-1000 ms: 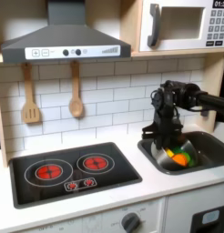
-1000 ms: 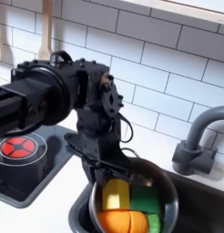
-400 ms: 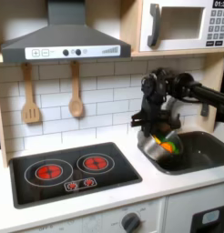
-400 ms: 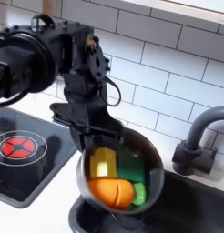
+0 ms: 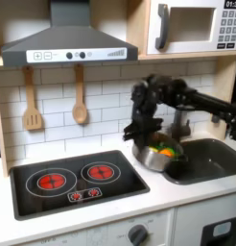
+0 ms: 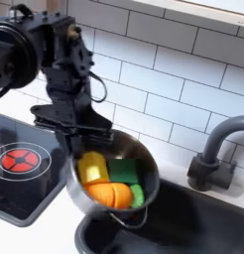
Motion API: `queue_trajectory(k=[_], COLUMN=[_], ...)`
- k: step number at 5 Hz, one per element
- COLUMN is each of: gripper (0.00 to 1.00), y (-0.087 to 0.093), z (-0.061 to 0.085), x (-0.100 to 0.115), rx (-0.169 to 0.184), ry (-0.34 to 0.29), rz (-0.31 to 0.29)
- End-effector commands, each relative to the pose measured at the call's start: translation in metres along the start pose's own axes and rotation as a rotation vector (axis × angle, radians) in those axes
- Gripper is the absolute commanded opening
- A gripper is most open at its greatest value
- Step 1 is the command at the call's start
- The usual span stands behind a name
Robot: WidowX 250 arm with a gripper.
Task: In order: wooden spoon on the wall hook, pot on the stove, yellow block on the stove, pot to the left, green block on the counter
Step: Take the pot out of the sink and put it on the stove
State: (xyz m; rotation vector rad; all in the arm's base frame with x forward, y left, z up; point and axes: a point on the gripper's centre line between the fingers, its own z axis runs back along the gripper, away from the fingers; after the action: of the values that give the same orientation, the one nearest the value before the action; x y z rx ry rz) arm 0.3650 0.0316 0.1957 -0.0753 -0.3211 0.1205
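The wooden spoon is hanging on the wall next to a spatula, handle up and bowl down, so I think that job is done. Now it looks like the pot step.

The claw is pinched tight on the back rim of the pot. The pot is up in the air, not touching anything. It hangs between the sink and the stove, over the tabletop edge. In the second exterior view it tips a little, with its open top facing up and toward us.

Inside the pot I can see a yellow block, an orange thing and a green block, all close together.

Next, I think the arm should carry the pot over to the first exterior view's left, above the stove. Then it should go down slowly and level, so the blocks do not fall out. Then the claw can let go.
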Motion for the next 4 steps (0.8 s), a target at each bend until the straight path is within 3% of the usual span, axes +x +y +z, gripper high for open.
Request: queue_trajectory(k=[1,3,4], gripper=[0.00,0.00,0.00], y=[0.051,0.077,0.081], z=[-0.025,-0.025,-0.016], x=[-0.012,-0.028,-0.036], rx=[0.042,0.065,0.073], ry=[0.048,0.013,-0.007], rz=[0.112,0.149,0.145])
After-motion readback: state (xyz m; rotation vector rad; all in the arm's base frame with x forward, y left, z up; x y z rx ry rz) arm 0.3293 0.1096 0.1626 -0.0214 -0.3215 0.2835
